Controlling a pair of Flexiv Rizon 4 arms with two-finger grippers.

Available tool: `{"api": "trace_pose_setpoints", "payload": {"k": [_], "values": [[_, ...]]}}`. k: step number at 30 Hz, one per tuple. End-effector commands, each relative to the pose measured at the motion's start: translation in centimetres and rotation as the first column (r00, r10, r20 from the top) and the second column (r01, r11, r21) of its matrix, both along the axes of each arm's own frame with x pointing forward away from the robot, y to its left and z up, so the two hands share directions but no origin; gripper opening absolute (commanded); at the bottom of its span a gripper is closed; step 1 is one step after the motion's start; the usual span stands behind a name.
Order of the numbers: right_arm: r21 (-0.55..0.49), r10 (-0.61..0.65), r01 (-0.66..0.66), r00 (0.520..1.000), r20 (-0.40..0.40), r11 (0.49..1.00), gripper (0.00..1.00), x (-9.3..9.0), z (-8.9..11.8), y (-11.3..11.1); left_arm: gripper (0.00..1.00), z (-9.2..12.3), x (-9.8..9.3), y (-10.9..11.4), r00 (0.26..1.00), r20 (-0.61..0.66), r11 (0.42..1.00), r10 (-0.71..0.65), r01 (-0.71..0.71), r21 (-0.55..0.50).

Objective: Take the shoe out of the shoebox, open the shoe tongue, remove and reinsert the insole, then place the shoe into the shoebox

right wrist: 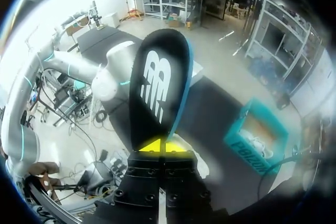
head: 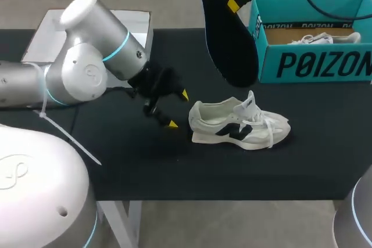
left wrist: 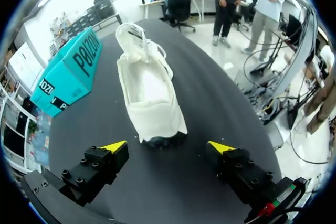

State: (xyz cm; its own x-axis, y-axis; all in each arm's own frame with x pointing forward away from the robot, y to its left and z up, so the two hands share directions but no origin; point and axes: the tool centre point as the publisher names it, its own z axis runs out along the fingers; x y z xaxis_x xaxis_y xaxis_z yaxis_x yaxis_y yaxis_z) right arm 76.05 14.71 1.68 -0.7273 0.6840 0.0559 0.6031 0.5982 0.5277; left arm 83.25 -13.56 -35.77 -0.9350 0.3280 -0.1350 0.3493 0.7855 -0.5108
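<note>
Overhead, the white lace-up shoe [head: 238,125] with a black side mark stands upright on its sole on the black table [head: 145,166], heel toward my left arm and toe toward the right side; its tongue is lifted up and its laces lie loose over the front. Out of it, the long black insole [head: 229,39] with a white logo hangs in the air above the table, beside the shoebox and higher than the shoe, touching neither; the right gripper [right wrist: 160,146] is clamped on it, both yellow tips pressed together on its side edge near the middle so that the logo end stretches out ahead of the fingers with its logo face toward the wrist camera.

The left gripper [left wrist: 168,148] hovers low over the table just behind the shoe's heel; its two fingers are spread wide with nothing between them, and the heel sits just ahead of the gap, apart from both tips.

The teal cardboard shoebox [head: 314,65] with black lettering sits open at the far right of the table, well apart from the left gripper; a second white shoe [head: 322,39] lies inside it. A flat white board [head: 136,21] lies at the far left of the table, behind my left arm.
</note>
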Motion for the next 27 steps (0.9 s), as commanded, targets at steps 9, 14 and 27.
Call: {"api": "trace_pose_setpoints", "payload": {"k": [9,14,27], "values": [[-0.002,0.0,0.0,1.0,-0.003,1.0,0.0,0.1,0.0,0.1,1.0,0.9,0.4,-1.1,1.0,0.018,0.987,0.004,-0.006,0.159],[-0.002,0.0,0.0,1.0,-0.003,1.0,0.0,0.1,0.0,0.1,1.0,1.5,0.8,-1.5,0.999,0.032,0.986,-0.001,-0.004,0.169],[0.0,-0.014,0.014,1.0,0.008,1.0,0.0,-0.5,0.4,-0.5,1.0,1.9,1.2,-2.1,1.0,0.028,0.979,-0.008,0.002,0.205]]}}
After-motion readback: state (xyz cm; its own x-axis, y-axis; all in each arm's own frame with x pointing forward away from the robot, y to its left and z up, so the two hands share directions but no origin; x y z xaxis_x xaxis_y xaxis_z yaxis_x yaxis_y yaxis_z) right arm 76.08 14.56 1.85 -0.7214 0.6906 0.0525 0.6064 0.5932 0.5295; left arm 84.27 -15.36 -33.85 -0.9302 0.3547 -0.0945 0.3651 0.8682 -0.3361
